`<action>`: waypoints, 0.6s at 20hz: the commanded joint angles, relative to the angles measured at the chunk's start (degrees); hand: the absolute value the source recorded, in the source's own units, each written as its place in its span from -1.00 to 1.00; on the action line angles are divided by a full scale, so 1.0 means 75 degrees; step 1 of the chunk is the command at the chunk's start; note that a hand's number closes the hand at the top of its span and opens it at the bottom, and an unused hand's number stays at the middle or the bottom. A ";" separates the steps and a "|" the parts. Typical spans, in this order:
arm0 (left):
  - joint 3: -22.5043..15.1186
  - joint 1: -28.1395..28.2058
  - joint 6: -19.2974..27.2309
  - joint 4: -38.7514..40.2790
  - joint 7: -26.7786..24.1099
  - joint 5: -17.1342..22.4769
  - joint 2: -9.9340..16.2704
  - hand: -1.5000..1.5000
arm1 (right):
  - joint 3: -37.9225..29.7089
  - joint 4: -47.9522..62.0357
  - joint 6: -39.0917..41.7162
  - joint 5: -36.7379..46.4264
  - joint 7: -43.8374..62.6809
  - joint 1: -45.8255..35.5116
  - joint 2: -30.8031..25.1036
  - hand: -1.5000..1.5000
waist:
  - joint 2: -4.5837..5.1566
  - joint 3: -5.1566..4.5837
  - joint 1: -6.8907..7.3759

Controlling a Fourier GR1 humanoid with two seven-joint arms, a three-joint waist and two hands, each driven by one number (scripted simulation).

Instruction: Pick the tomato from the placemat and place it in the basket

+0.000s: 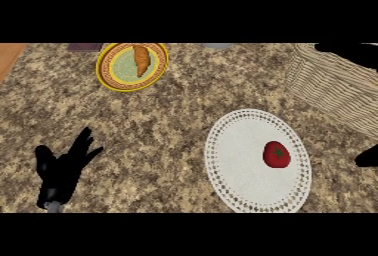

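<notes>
In the head view, the tomato (276,154) lies on the white placemat (244,175), right of its middle. The wicker basket (332,85) stands at far right. The left hand (63,167) rests with fingers spread at near left. Only two dark parts of the right hand (368,157) show at the right edge; I cannot tell its state. A plate (111,72) holding a croissant (142,60) sits far left.

The tomato (276,154) is set on the placemat (244,150) near the counter's (148,130) front-right; the basket (332,85) is found behind it, the plate (111,70) far left.

red tomato (276,154), white (lacy) placemat (244,185)
</notes>
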 commanded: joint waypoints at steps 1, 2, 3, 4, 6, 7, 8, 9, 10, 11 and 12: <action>-0.0222 0.0622 -0.0070 0.0355 0.0268 -0.0116 0.0089 0.00 | -0.0241 0.0118 0.1449 -0.1133 0.0534 -0.0137 -0.0865 -1.00 | 0.0110 -0.0059 0.0139; -0.0179 0.0486 -0.0094 0.0525 0.0378 -0.0093 0.0118 0.00 | -0.0451 0.0218 0.1747 -0.1579 0.0793 -0.0445 -0.1102 -1.00 | 0.0111 -0.0071 0.0102; -0.0209 0.0578 -0.0025 0.0311 0.0407 -0.0141 0.0122 0.00 | -0.0201 0.0088 0.1718 -0.1613 0.1194 -0.0418 -0.0978 -1.00 | 0.0112 -0.0063 0.0199; -0.0149 0.0624 -0.0022 0.0286 0.0509 -0.0031 0.0107 0.00 | -0.0412 -0.0214 0.1972 -0.2086 0.1257 -0.0170 -0.1272 -1.00 | 0.0071 -0.0058 0.0045; -0.0438 0.0987 -0.0008 0.0099 0.0192 -0.0254 -0.0065 0.00 | -0.0650 -0.0089 0.2196 -0.2147 0.1073 -0.0152 -0.1596 -1.00 | 0.0107 -0.0048 0.0170; -0.0068 0.0747 -0.0379 0.0249 0.0319 -0.0005 0.0321 0.00 | -0.0667 0.0050 0.2074 -0.2193 0.1112 -0.0103 -0.1472 -1.00 | 0.0136 -0.0047 0.0200; -0.0270 0.0814 -0.0032 0.0168 0.0326 -0.0210 0.0030 0.00 | -0.0809 -0.0064 0.2175 -0.2460 0.1200 -0.0102 -0.1658 -1.00 | 0.0123 -0.0046 0.0169; -0.0074 0.0382 -0.0104 0.0264 0.0601 -0.0129 0.0174 0.00 | -0.0437 -0.0315 0.1819 -0.2338 0.1574 -0.0111 -0.1309 -1.00 | 0.0145 -0.0048 0.0203; -0.0130 0.0358 -0.0064 0.0560 0.0417 -0.0196 -0.0020 0.00 | -0.0413 -0.0349 0.1897 -0.2476 0.1512 -0.0051 -0.1319 -1.00 | 0.0155 -0.0050 0.0183; -0.0252 0.0702 -0.0287 0.0471 0.0191 -0.0206 0.0012 0.00 | -0.0498 -0.0614 0.1703 -0.2810 0.1803 -0.0184 -0.1349 -1.00 | 0.0131 -0.0055 0.0194; -0.0235 0.0554 -0.0307 0.0542 0.0186 -0.0182 -0.0090 0.00 | -0.0616 -0.0262 0.1786 -0.2614 0.1516 -0.0178 -0.1317 -1.00 | 0.0162 -0.0048 0.0241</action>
